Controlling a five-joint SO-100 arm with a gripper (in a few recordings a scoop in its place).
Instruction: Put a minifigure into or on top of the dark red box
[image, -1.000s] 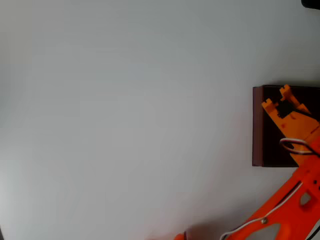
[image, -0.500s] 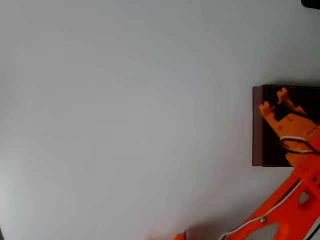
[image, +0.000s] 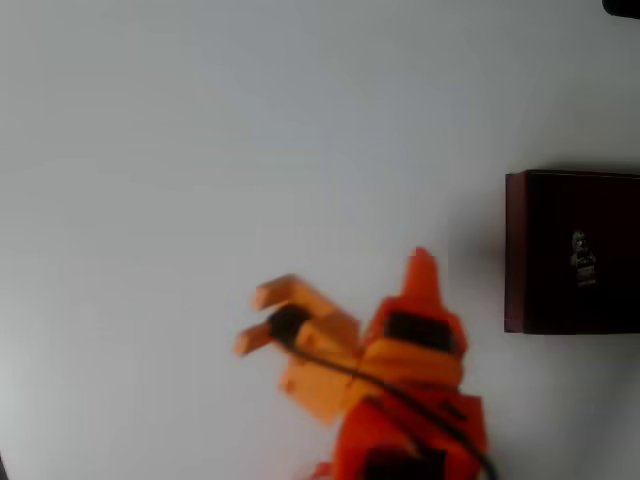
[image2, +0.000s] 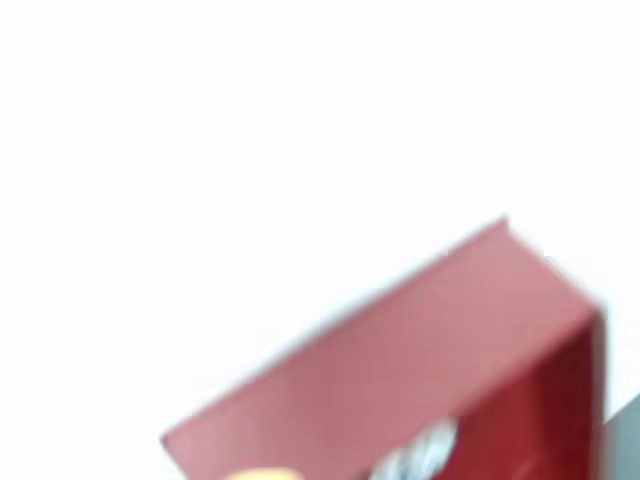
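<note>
Table (image: 200, 150) plain white, takes most of the overhead view, bare on the left side. Moving right, lower middle: orange arm (image: 405, 400) comes up from the bottom edge, blurred, with a black cable running across its body. Camera mount sits at the arm's left end, pointing left, two orange prongs (image: 275, 293) spread apart with a gap between them, nothing held in the gripper. Gripper is over bare table, well apart from the box. The gripper's pointed orange finger sticks up above the arm body, tip aimed toward the top of the picture. Far right: dark red box (image: 515, 250) against the right edge, cut off by the frame, thin maroon walls, near-black inside. Minifigure (image: 582, 258) lies inside the box on the dark floor, small pale shape with darker marks, in the middle of the visible inside, apart from the left wall; can't tell if upright or lying flat. Small black thing at the top right corner, can't tell what. Wrist view is washed out and blurred: white table (image2: 250, 120) across the top and left, dark red box (image2: 400, 350) tilted in the lower right, one long wall facing the camera, a brighter red inner face at the right end. Pale striped blur low in the box at the bottom edge looks like the minifigure (image2: 420, 455), too soft for detail. Small pale orange blur at the bottom edge left of it, can't tell what.
</note>
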